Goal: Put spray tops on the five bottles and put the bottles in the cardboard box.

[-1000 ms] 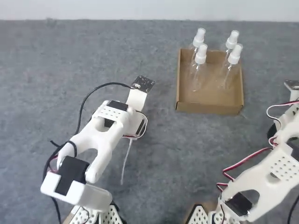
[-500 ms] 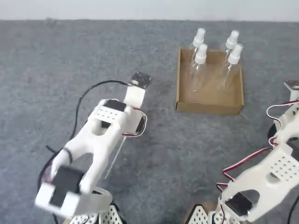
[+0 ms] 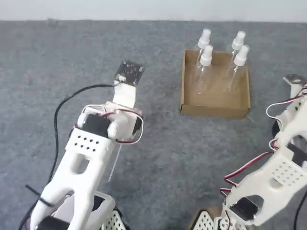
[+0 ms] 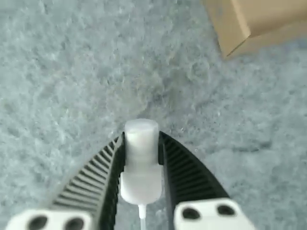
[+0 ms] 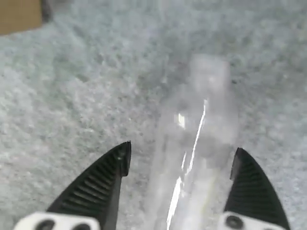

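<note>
**High view: left arm advancing with the fifth spray top**

Over the last second the left arm (image 3: 88,158) has been extending up-frame, its wrist now sitting left of centre. The right arm (image 3: 283,177) has shifted slightly at the right edge. The left gripper (image 4: 141,138) is clamping the spray top (image 4: 140,167), with the dip tube (image 3: 114,163) hanging. The right gripper (image 5: 182,149) is standing apart astride a clear bottle (image 5: 192,143) lying on the carpet (image 3: 192,153). Four capped bottles (image 3: 206,57) are standing in the cardboard box (image 3: 214,111), upper right. Capping appears to be pending. Open carpet is separating the arms, and the box wall is bounding the upper right.
</note>
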Available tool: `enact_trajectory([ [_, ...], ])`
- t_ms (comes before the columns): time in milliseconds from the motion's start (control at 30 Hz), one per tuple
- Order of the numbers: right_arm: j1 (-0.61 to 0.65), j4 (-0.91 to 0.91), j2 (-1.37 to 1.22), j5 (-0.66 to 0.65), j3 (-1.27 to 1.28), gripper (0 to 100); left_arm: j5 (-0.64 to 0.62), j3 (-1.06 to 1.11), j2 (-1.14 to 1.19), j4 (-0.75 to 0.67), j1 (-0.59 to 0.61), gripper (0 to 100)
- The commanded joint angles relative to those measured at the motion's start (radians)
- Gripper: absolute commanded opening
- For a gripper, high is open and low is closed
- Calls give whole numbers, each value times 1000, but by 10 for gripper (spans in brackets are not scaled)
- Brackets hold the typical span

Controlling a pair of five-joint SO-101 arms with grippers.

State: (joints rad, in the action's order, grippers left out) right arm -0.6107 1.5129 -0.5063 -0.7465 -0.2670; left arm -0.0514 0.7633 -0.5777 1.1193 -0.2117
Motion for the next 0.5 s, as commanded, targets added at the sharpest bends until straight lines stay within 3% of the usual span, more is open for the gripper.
enact_trajectory([
  [0,19,13,111,-5,-92,267,-11,85,-48,-107,-2,26],
  [467,24,113,-7,-6,-288,196,-11,151,-41,-167,-2,26],
])
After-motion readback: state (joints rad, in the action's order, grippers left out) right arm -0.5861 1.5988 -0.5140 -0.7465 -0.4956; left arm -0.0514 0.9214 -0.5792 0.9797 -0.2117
